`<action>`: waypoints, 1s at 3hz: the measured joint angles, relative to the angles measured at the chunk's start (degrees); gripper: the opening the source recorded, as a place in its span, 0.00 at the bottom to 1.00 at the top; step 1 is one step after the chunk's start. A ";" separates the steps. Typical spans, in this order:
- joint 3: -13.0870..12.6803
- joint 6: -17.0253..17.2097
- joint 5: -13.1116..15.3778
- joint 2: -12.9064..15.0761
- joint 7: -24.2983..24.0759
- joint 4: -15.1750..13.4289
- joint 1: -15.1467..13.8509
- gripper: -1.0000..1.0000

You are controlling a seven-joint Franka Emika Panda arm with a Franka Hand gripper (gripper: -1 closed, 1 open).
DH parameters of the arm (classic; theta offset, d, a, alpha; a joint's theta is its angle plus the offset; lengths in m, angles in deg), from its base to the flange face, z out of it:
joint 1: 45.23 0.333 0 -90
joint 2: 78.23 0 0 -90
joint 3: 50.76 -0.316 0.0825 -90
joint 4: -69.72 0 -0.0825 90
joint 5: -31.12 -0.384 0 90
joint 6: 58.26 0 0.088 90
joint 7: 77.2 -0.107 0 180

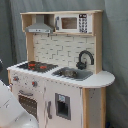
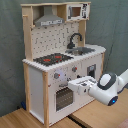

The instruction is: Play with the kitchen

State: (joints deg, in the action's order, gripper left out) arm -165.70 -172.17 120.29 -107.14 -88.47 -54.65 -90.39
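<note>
The kitchen (image 1: 65, 70) (image 2: 55, 60) is a tall white and light-wood toy with a black-red stovetop (image 2: 52, 59), a black faucet (image 2: 75, 40) over a sink (image 1: 72, 73), a grey hood (image 1: 40, 25) and a small microwave (image 1: 72, 22). Its windowed oven door (image 2: 63, 97) is closed. In the second exterior view my gripper (image 2: 76, 85) comes in from the right and sits right in front of the oven door's top edge, just below the knobs. Contact cannot be judged. In the first exterior view only part of my white arm (image 1: 12, 107) shows at the lower left.
The kitchen stands on a light wooden tabletop (image 2: 20, 120) in front of a grey-green curtain (image 2: 10, 50). A lower cabinet door with a dark window (image 1: 62, 106) is right of the oven. My arm's white wrist (image 2: 110, 89) with a blue light hangs at the second exterior view's right.
</note>
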 joint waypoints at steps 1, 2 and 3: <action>1.31 -2.66 2.31 0.00 -4.55 -0.02 -0.25 1.00; 1.52 -4.23 4.58 0.00 -9.62 -1.46 -0.97 1.00; 3.07 -4.79 7.19 0.01 -14.18 -3.39 -1.08 1.00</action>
State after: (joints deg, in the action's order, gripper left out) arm -162.63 -176.96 127.48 -107.13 -102.65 -58.03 -91.47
